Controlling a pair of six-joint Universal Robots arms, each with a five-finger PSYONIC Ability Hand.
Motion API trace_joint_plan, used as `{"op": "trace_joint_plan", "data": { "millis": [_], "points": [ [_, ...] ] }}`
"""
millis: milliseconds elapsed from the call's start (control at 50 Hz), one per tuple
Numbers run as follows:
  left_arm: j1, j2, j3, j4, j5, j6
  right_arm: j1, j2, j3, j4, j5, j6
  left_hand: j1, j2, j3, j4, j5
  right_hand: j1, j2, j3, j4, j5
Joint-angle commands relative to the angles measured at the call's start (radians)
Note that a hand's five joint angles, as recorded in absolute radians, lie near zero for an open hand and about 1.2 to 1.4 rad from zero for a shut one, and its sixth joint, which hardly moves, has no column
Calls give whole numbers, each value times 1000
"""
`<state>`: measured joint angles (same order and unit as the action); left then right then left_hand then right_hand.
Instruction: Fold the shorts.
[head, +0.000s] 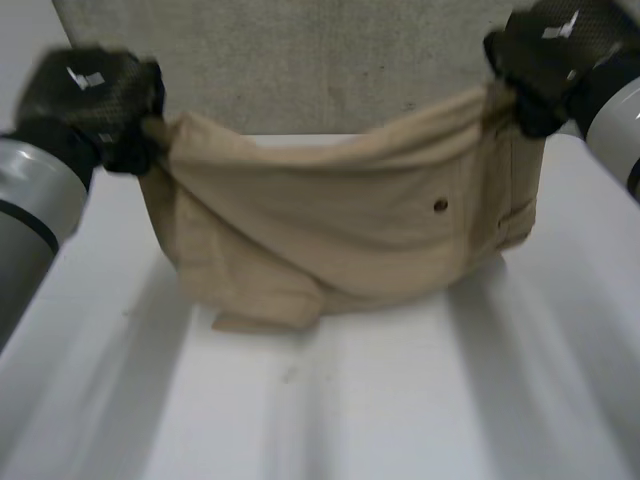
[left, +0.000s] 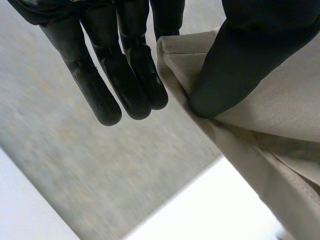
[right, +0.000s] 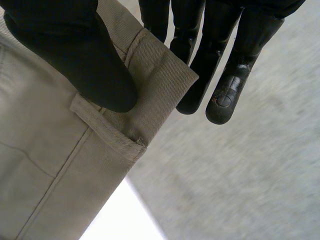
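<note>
1. L hand (head: 95, 100): thumb pressed onto one top corner of the tan shorts (head: 340, 230). Cloth is pinched betw. thumb & fingers (left: 100, 95). The fingers are nearly straight, not curled, w/ the cloth edge running just beside them.
2. R hand (head: 545, 60): same sort of grip at the opposite top corner, on the waistband. Thumb clamps the cloth right by a belt loop (right: 107, 127). Straight fingers (right: 225, 95) sit behind the cloth, tips sticking out past the corner's edge.
3. Shorts hang betw. the two hands, spread wide. Top edge sags in the middle, lower than the R fingers.
4. Below the L fingers the cloth bunches & folds over itself. Its bottom edge looks to touch the white tabletop (head: 400, 400); can't tell how much of it rests there.
5. Small dark button (head: 440, 206) on the cloth face, below & nearer the R fingers than the L ones.
6. In the R wrist view a stitched seam (right: 55, 185) runs down the cloth from the belt loop, away from the thumb.
7. Both hands are held up over the far edge of the tabletop. Grey floor (head: 350, 60) lies behind the shorts, past the fingertips on each side.
8. Grey forearms come in from either side, L one low & close, R one higher.
</note>
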<state>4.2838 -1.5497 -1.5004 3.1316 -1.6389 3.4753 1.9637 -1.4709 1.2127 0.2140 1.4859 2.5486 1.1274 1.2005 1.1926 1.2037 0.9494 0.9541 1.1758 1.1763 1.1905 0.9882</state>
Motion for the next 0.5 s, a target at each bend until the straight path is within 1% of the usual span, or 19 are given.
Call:
{"op": "trace_joint_plan", "data": {
  "millis": [20, 100, 200, 300, 380, 440, 500],
  "points": [
    [28, -144, -52, -16, 56, 1, -3, 162, 13, 82, 16, -99, 269, 196, 204, 193, 272, 442, 220, 220, 206, 233],
    [27, -179, -46, -15, 60, 2, -15, 187, 39, 81, 43, -107, 269, 196, 204, 193, 272, 442, 220, 220, 206, 233],
    [25, -227, -12, -10, 60, 8, -51, 199, 65, 68, 40, -99, 269, 196, 204, 193, 272, 442, 220, 220, 206, 233],
    [22, -329, 64, -13, 60, 11, -55, 282, 44, 62, 47, -108, 269, 196, 204, 193, 272, 442, 220, 220, 206, 233],
    [19, -424, 161, -13, 59, 34, -57, 348, 5, 58, 44, -103, 269, 196, 204, 193, 272, 442, 220, 220, 206, 233],
    [17, -496, 258, -5, 57, 65, -58, 383, -45, 18, 44, -93, 269, 196, 204, 193, 272, 442, 220, 220, 206, 233],
    [16, -567, 396, 25, 53, 91, -57, 409, -100, -102, 44, -77, 269, 196, 204, 193, 272, 442, 220, 220, 206, 233]
  ]
}}
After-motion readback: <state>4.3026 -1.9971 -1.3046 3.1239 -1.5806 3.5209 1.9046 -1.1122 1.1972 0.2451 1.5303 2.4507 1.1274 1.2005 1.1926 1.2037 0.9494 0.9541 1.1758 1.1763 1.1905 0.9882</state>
